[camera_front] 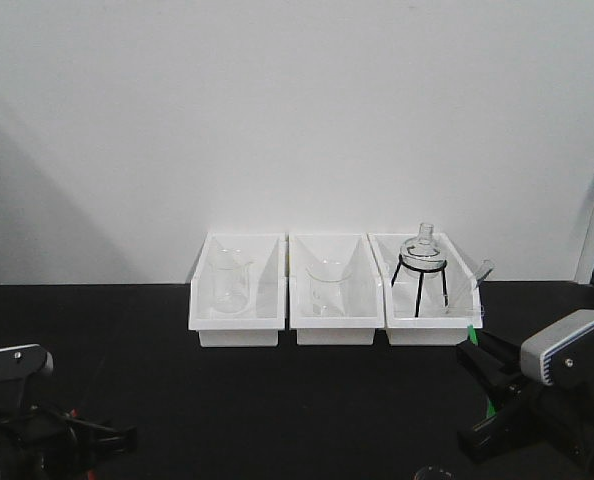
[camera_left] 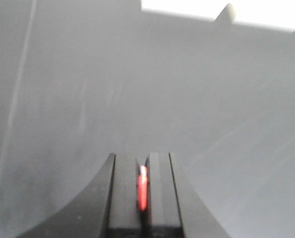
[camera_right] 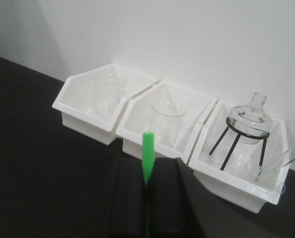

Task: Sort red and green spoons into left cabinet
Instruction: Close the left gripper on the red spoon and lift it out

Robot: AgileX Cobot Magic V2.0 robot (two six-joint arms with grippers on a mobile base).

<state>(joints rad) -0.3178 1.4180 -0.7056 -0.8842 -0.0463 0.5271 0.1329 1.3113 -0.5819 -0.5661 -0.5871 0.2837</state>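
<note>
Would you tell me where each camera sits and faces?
Front: behind the arms, facing white bins on black table; left arm, right arm at lower corners.
Left wrist: faces blurred grey surface; left gripper shut on red spoon.
Right wrist: faces the bins; right gripper shut on green spoon.
Shared: front and right wrist both show the bins.

Front faces wall (camera_front: 277, 120); right wrist shares 3 bins (camera_front: 337, 336); left wrist near black table.
</note>
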